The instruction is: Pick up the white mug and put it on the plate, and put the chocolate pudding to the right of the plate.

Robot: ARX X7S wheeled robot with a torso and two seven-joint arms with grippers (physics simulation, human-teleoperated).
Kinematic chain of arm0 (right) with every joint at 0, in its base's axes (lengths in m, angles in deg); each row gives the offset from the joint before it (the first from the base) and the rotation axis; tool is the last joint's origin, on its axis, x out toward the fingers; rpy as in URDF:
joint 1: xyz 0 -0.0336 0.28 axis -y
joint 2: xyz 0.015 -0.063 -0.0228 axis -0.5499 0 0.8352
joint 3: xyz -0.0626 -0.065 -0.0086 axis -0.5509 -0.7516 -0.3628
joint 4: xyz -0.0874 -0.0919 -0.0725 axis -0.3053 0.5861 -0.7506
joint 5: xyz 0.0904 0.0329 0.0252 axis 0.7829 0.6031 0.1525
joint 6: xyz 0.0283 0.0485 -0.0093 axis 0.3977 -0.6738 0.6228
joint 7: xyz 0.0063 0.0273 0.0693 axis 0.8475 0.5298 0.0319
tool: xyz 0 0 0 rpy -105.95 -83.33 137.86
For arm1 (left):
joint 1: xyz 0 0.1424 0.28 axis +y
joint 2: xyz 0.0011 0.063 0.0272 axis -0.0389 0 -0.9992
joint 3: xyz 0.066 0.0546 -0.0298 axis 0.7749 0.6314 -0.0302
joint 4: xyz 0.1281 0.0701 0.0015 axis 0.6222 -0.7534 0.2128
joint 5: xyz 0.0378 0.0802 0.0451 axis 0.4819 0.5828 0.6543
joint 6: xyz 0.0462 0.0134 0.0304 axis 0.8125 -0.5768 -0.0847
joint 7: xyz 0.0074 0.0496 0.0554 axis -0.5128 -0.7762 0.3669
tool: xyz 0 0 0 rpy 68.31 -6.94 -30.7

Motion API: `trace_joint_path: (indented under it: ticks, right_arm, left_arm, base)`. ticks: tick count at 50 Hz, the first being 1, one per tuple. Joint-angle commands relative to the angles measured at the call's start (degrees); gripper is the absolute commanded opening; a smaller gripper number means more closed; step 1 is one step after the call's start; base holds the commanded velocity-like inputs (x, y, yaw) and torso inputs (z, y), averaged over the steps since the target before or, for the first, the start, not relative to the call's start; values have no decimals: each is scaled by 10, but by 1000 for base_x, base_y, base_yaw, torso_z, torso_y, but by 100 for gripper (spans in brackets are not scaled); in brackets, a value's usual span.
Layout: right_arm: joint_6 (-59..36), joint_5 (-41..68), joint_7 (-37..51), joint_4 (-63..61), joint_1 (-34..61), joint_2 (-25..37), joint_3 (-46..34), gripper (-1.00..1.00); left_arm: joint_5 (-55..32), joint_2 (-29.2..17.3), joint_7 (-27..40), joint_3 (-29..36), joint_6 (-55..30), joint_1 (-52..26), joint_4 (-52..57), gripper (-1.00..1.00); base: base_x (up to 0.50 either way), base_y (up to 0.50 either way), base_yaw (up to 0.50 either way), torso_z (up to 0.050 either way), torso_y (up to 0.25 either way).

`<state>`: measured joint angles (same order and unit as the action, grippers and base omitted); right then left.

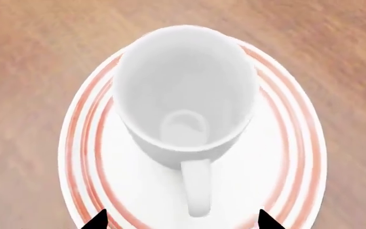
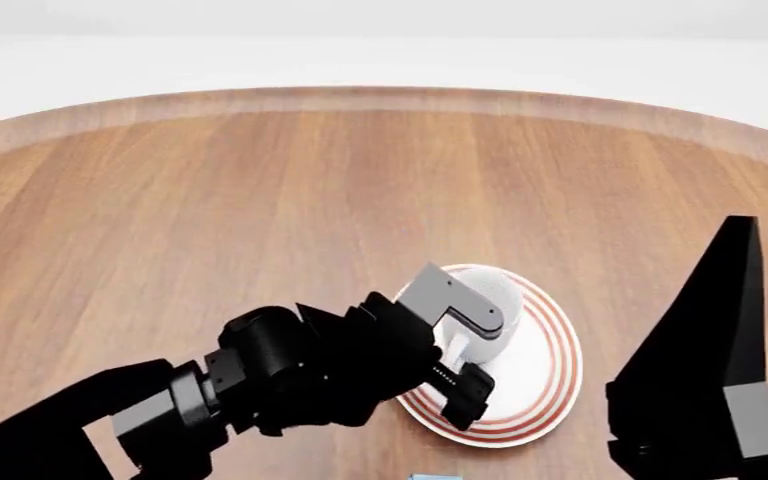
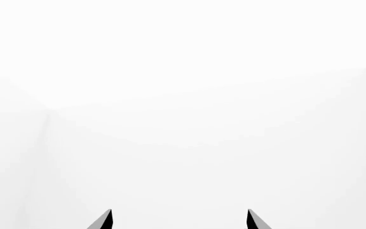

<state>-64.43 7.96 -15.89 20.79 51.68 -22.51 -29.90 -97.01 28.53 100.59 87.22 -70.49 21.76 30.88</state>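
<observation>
Fingertips of the left gripper (image 1: 181,220) show as two dark points at the bottom edge of the left wrist frame, spread wide with clear space between them, clamped on nothing. Between those tips runs the loop handle of the white mug (image 1: 184,90), untouched by either one. That mug stands upright on the plate (image 1: 285,157), mouth facing the camera, its inside bare. Red rings circle the plate's rim on both sides of the mug, and wooden table (image 1: 30,57) shows all around.

Over to the head view: the left gripper (image 2: 471,352) sits at lower centre, one grey finger lying across the mug's near side, the other dark finger lower down over the plate's near rim. The white mug (image 2: 494,300) stands toward the back of the plate. The plate (image 2: 558,360) lies right of centre in the lower half of the frame. A sliver of light blue peeks in at the very bottom edge, too small to identify.

Right arm (image 2: 711,370) rises as a dark wedge at the lower right, well clear of the plate. In its own wrist view the right gripper (image 3: 179,220) shows two tips apart against plain white, holding nothing.
</observation>
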Motion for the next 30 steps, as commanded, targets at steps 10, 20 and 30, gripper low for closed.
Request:
trace_joint_path:
  ticks: [10, 20, 30]
  right_arm:
    - [-2, -17, -10, -1, 0, -9, 2, 100]
    - [2, -20, -11, 1, -2, -8, -1, 100]
    - [-1, -22, -10, -1, -1, -7, -5, 100]
  left_arm:
    - [-20, -66, 68, -24, -32, 12, 185, 100]
    - [-37, -115, 104, -45, -27, 10, 274, 100]
    - [-55, -174, 131, -68, -10, 23, 365, 100]
  base:
    - [0, 0, 0, 0, 0]
    - [0, 0, 0, 0, 0]
    - [0, 0, 0, 0, 0]
